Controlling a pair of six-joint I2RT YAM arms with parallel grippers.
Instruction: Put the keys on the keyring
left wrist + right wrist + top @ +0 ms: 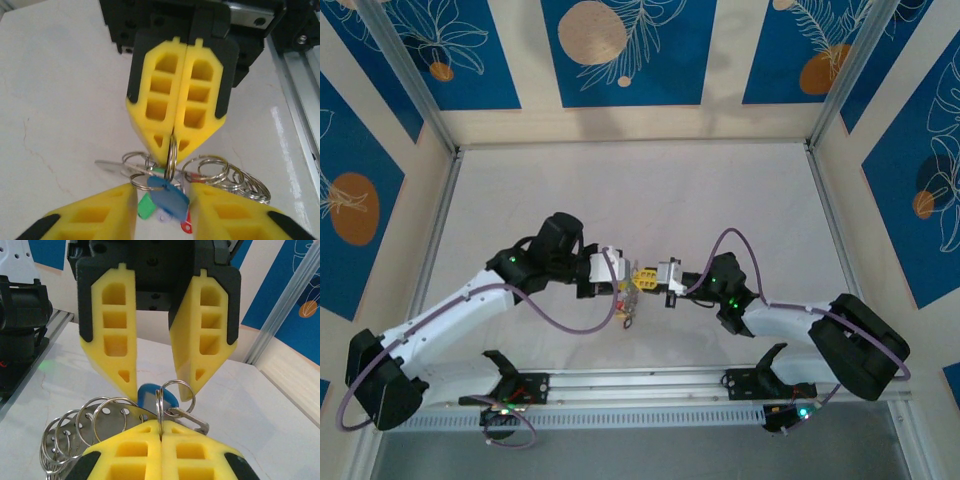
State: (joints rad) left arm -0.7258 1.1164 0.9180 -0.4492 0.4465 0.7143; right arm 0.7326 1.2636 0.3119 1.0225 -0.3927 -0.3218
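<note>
**Progress (judged): part-way.**

- Locate the right hand at the middle of the bench. Pads pressed together, clamped on the keyring, held edge-on and upright well above the surface.
- Locate the left hand facing it from the left. Fingers apart, gripping nothing, one on each side of the blue tag.
- Find the keys bunched directly under the keyring, touching one another, with a green tag and a red tag lower in the bunch.
- Threading of the blue-tagged key onto the keyring: not confirmable, since the overlap hides the join. Treat as unverified.
- Count of keys already on the keyring: cannot tell. Assume some left to thread.

**Materials and shapes**

- Keyring: thin round wire, bright grey metal, glossy, rigid-looking.
- Split rings: a chain of overlapping coiled wire loops, same bright metal, hanging just right of the bunch.
- Keys: small flat silver blades, one pointing left above the bench.
- Tags: small flat smooth plastic with rounded corners. Likely slippery against the pads.
- Fingers of both hands: yellow moulded plastic with rectangular cut-outs, tapering to wedge tips, backed in black.
- Bench: matte off-white, faintly marked with hairline cracks.
</note>
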